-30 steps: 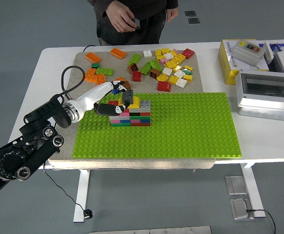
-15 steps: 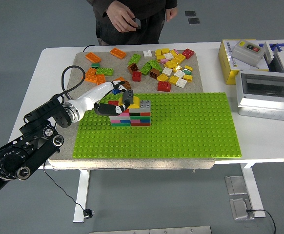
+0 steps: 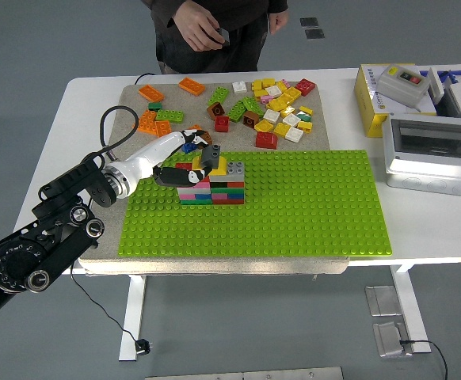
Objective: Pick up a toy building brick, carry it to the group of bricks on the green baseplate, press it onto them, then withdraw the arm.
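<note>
A stack of coloured bricks (image 3: 224,190) stands on the left part of the green baseplate (image 3: 310,206). It has red, green, pink and white layers, with a grey brick (image 3: 235,168) and a yellow brick (image 3: 219,165) on top. My left hand (image 3: 199,161) reaches in from the left over the stack's top left corner. Its black fingers (image 3: 208,155) are spread open on either side of a dark grey brick over the yellow brick. The stack's left top is hidden under the hand. Loose bricks (image 3: 274,107) lie in a heap on the mat behind the baseplate.
Orange and green bricks (image 3: 158,119) lie at the mat's back left. A person stands at the far side, a hand (image 3: 201,33) holding a small dark object. Electrical boxes (image 3: 432,146) sit at the table's right. A black cable (image 3: 108,131) loops by my forearm.
My left hand has shifted very slightly upward on the stack. The dark grey brick has turned slightly; the other bricks have not moved.
</note>
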Tool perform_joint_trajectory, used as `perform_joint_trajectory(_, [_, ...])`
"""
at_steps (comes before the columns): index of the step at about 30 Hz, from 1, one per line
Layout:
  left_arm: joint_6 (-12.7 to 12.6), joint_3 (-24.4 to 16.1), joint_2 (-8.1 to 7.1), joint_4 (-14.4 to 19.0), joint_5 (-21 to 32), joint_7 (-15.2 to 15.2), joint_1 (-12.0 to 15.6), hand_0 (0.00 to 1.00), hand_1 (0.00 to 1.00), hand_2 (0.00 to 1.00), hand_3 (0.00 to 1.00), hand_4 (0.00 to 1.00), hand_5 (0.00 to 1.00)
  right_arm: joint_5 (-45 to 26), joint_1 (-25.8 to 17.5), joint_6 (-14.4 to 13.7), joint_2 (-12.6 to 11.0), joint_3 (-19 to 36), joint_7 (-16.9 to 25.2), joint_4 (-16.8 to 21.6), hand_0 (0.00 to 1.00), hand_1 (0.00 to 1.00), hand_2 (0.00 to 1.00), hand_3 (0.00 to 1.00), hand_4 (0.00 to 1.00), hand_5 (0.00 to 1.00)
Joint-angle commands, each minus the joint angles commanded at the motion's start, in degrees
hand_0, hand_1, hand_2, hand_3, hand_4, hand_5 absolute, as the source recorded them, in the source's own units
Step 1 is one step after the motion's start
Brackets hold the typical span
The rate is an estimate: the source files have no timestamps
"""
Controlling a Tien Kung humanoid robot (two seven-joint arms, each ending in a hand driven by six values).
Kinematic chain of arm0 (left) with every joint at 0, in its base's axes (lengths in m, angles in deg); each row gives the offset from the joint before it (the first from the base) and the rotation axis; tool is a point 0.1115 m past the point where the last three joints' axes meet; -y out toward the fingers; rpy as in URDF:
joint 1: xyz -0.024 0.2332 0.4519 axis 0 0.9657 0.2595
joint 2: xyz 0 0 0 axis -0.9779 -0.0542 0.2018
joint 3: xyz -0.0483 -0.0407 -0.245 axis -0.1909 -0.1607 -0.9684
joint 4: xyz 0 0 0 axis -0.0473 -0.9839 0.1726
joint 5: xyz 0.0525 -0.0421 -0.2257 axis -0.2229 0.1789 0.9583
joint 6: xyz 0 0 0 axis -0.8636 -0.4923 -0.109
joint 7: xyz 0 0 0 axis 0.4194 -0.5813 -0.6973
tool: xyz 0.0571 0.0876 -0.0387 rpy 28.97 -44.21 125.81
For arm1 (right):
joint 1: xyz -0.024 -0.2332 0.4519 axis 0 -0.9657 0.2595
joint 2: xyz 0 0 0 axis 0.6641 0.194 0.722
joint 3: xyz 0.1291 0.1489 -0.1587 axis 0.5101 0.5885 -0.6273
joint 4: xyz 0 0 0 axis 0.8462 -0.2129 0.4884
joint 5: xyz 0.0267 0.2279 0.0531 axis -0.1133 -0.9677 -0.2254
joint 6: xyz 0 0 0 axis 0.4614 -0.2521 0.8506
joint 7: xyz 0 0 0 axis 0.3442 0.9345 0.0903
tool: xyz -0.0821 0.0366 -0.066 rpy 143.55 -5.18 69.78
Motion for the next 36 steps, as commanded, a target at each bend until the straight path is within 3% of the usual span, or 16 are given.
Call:
perform_joint_trajectory(26, [0.0, -0.1, -0.04, -0.3, 0.1, 0.2, -0.1, 0.998, 0.998, 0.998, 0.788, 0.688, 0.385, -0.8, -0.1, 0.0, 0.0, -0.9, 0.5, 0.0, 0.768, 0.699, 0.735, 0.719, 0.545, 0.868])
perform_joint_trajectory(27, [-0.1, -0.1, -0.06, -0.4, 0.1, 0.3, -0.1, 0.998, 0.998, 0.998, 0.801, 0.721, 0.423, -0.8, -0.1, 0.0, 0.0, -1.0, 0.5, 0.0, 0.769, 0.698, 0.735, 0.719, 0.546, 0.869])
perform_joint_trajectory(32, [-0.2, -0.7, -0.08, -0.5, -0.1, 0.5, -0.2, 0.998, 0.998, 0.998, 0.801, 0.721, 0.423, -1.0, -0.1, 0.1, 0.0, -1.2, 0.7, 0.0, 0.769, 0.698, 0.735, 0.719, 0.546, 0.869])
perform_joint_trajectory(33, [-0.2, -0.8, -0.07, -0.5, -0.1, 0.5, -0.2, 0.998, 0.998, 0.998, 0.828, 0.840, 0.549, -1.1, -0.1, 0.1, 0.0, -1.3, 0.7, 0.0, 0.771, 0.699, 0.734, 0.718, 0.545, 0.869])
perform_joint_trajectory(36, [0.0, -1.2, -0.14, -0.4, -0.2, 0.6, -0.2, 0.998, 0.998, 0.998, 0.828, 0.840, 0.549, -1.2, -0.2, 0.1, 0.0, -1.3, 0.8, 0.0, 0.771, 0.699, 0.734, 0.718, 0.545, 0.869])
